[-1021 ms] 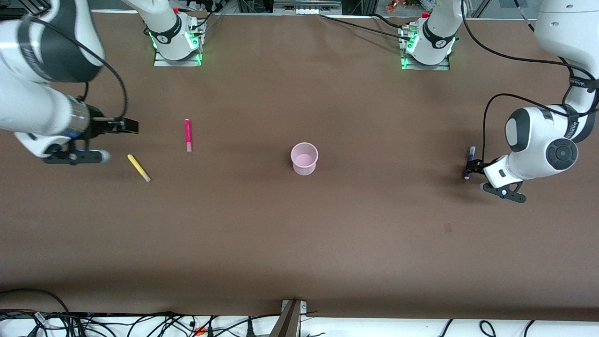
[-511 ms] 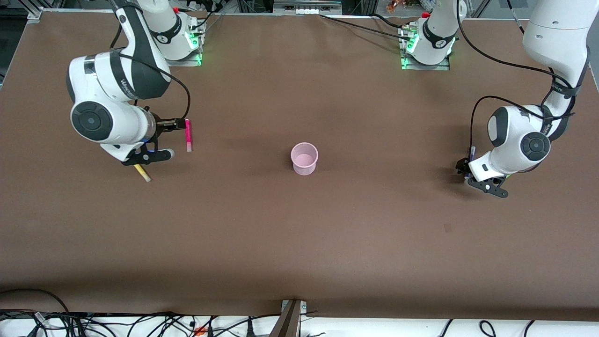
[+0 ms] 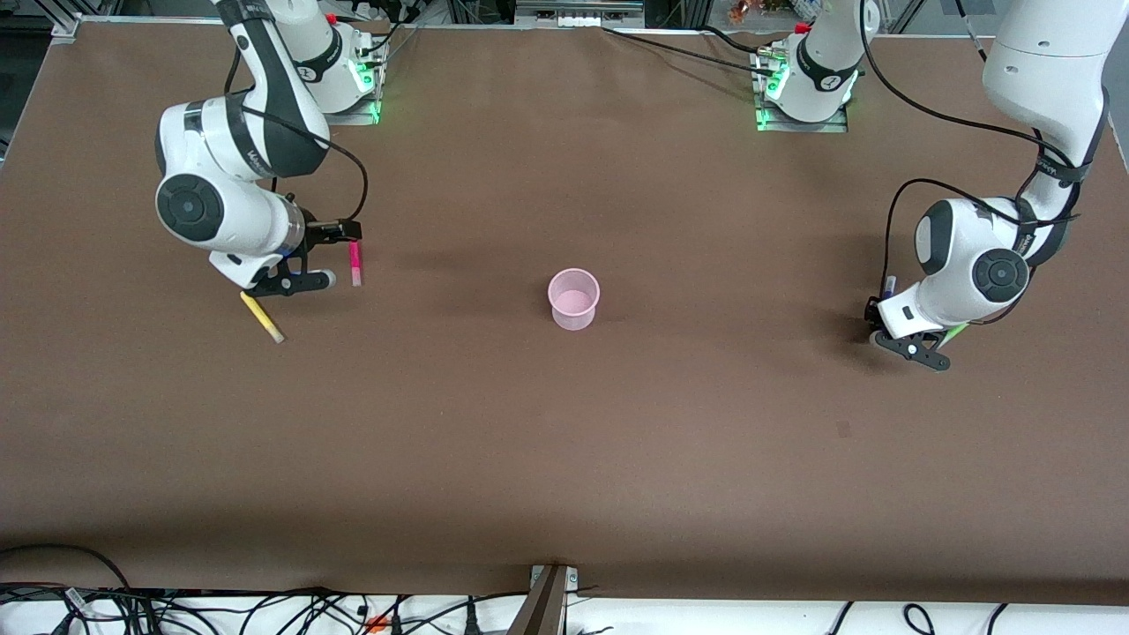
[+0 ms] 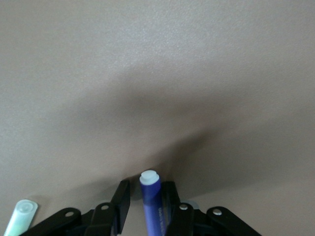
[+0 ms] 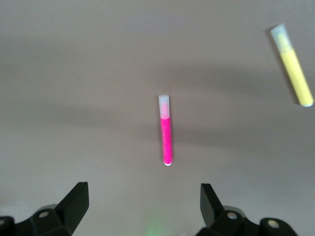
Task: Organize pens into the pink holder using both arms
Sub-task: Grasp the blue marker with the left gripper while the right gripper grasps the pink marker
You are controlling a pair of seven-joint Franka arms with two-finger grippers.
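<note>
The pink holder (image 3: 573,298) stands upright mid-table and looks empty. My right gripper (image 3: 340,232) is open wide and hovers over the end of the magenta pen (image 3: 355,263) nearest the robots' bases. In the right wrist view the magenta pen (image 5: 166,130) lies ahead of my right gripper (image 5: 143,206), and the yellow pen (image 5: 293,73) lies off to one side. The yellow pen (image 3: 262,317) lies nearer the camera than the right arm's wrist. My left gripper (image 3: 876,310) is low at the table, its jaws straddling the purple pen (image 4: 150,199) with a small gap at one finger. The light green pen (image 4: 20,217) lies beside it.
The brown table (image 3: 564,441) is bare apart from these things. The pens lie toward the two ends, the holder between them. Only a tip of the green pen (image 3: 955,332) shows under the left arm's wrist in the front view.
The right arm has swung in from the table's end to over the magenta pen. The left arm has shifted slightly and now covers most of the purple pen.
</note>
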